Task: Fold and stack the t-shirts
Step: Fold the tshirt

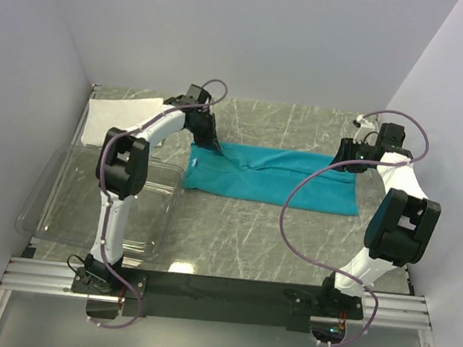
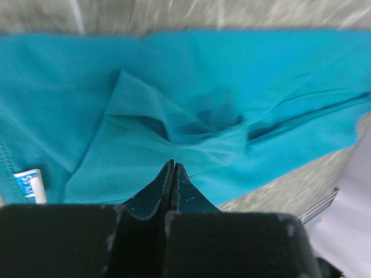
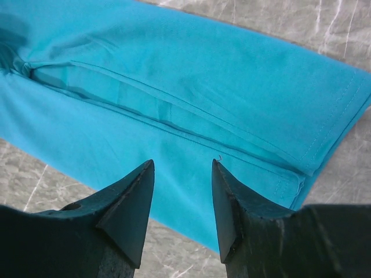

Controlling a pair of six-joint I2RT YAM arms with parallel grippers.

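Note:
The teal-blue t-shirt (image 1: 273, 176) lies folded into a long band across the middle of the table. My left gripper (image 1: 211, 141) is at its far left corner. In the left wrist view the gripper (image 2: 173, 164) is shut, with the teal cloth (image 2: 162, 124) lying loose below its tips. My right gripper (image 1: 343, 156) is over the shirt's right end. In the right wrist view it (image 3: 182, 165) is open and empty just above the teal cloth (image 3: 191, 75), near the hem. The white t-shirt (image 1: 120, 114) lies folded at the back left.
A clear plastic bin (image 1: 62, 205) stands at the left front, beside the left arm. Grey walls close in the left and right sides. A white neck label (image 2: 29, 185) shows at the shirt's left end. The marble tabletop (image 1: 234, 232) lies in front of the shirt.

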